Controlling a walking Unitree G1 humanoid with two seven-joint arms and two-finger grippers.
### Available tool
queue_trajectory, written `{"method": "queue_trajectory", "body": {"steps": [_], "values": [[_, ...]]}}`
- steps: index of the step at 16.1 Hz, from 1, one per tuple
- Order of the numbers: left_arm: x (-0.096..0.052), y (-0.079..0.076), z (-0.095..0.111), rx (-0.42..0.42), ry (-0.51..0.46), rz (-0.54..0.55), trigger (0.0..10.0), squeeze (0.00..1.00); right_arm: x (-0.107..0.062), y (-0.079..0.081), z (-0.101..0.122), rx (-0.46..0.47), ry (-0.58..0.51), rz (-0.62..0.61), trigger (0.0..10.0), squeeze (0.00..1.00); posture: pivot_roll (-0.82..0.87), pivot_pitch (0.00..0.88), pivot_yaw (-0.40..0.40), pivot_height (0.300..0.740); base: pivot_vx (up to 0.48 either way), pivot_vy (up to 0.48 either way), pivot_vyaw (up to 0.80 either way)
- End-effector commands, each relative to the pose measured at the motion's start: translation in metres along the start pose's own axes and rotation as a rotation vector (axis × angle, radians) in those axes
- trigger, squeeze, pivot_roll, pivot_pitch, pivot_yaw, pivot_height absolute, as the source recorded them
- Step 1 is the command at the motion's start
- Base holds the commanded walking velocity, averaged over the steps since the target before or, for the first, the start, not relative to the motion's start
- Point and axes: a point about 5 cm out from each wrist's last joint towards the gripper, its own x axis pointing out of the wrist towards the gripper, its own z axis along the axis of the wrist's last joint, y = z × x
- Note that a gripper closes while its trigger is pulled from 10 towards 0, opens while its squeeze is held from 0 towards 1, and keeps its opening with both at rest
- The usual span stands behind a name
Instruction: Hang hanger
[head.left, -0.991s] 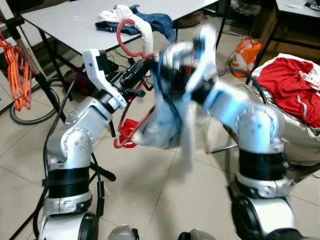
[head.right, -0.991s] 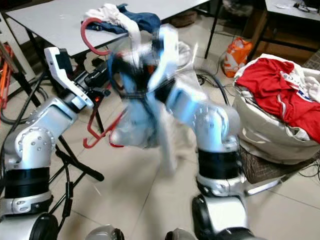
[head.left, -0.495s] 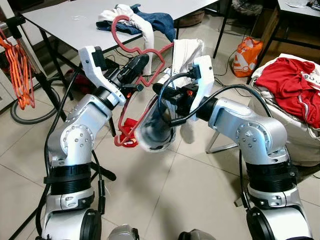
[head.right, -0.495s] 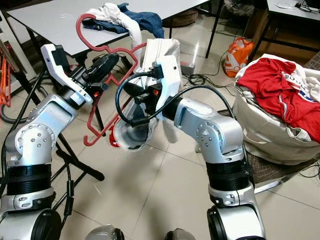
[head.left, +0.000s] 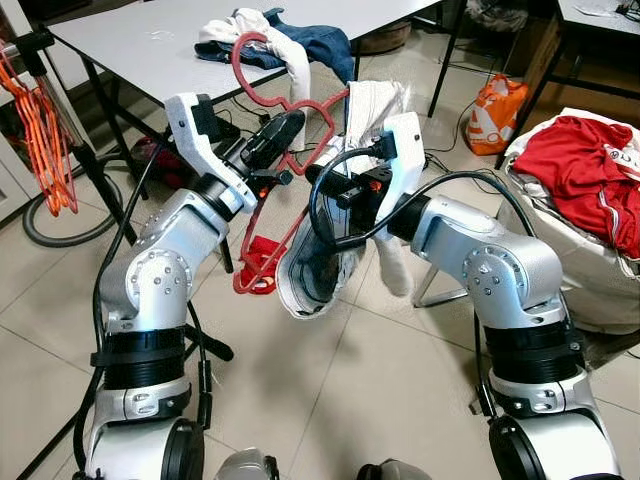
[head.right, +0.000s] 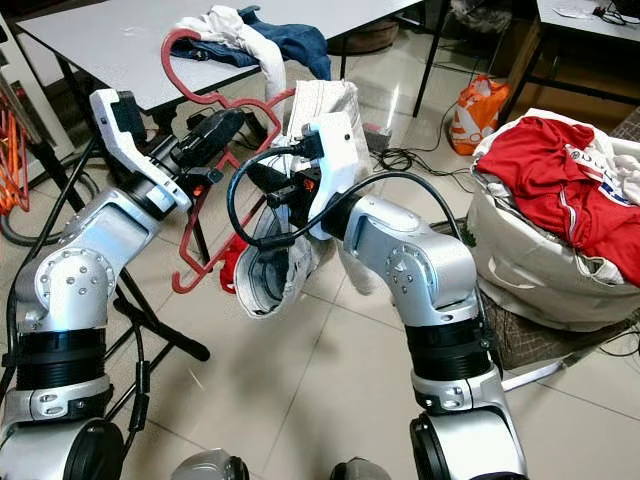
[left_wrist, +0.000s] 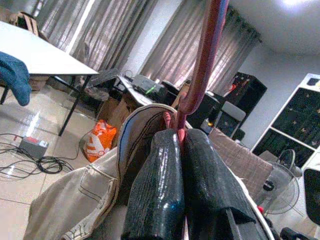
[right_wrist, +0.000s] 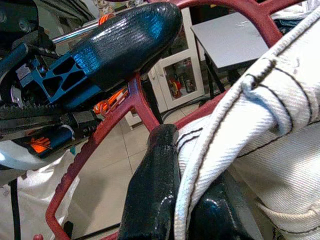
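Left hand is clamped shut on the red hanger, held up between my arms, hook toward the far tabletop. Right hand is pinched on the pale garment. Since half a second ago the cloth has dropped and opened out below the hanger; a second ago it was all blur, now steady. Looks like it's only partly on, so getting the rest of it on comes next.

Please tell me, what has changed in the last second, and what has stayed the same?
The right gripper, earlier a blur of motion, has steadied, and the cream garment it pinches now hangs lower. The left gripper keeps its hold on the red hanger.
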Motion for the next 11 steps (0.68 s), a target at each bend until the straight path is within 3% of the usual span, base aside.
{"method": "queue_trajectory", "body": {"steps": [1, 6, 11], "values": [[0.005, -0.017, 0.01, 0.022, -0.04, -0.095, 10.0, 0.0, 0.005, 0.008, 0.001, -0.007, -0.007, 0.05, 0.0, 0.0, -0.1, 0.0, 0.005, 0.74, 0.0, 0.0, 0.0], [0.002, -0.029, -0.012, 0.177, 0.112, -0.18, 10.0, 0.0, 0.006, 0.009, -0.001, 0.003, -0.018, 0.044, 0.0, 0.0, -0.1, 0.0, 0.012, 0.74, 0.0, 0.0, 0.0], [0.005, -0.034, -0.007, 0.17, 0.099, -0.217, 10.0, 0.0, 0.009, 0.014, -0.001, 0.047, -0.038, 0.068, 0.0, 0.0, -0.1, 0.0, 0.018, 0.74, 0.0, 0.0, 0.0]]}}
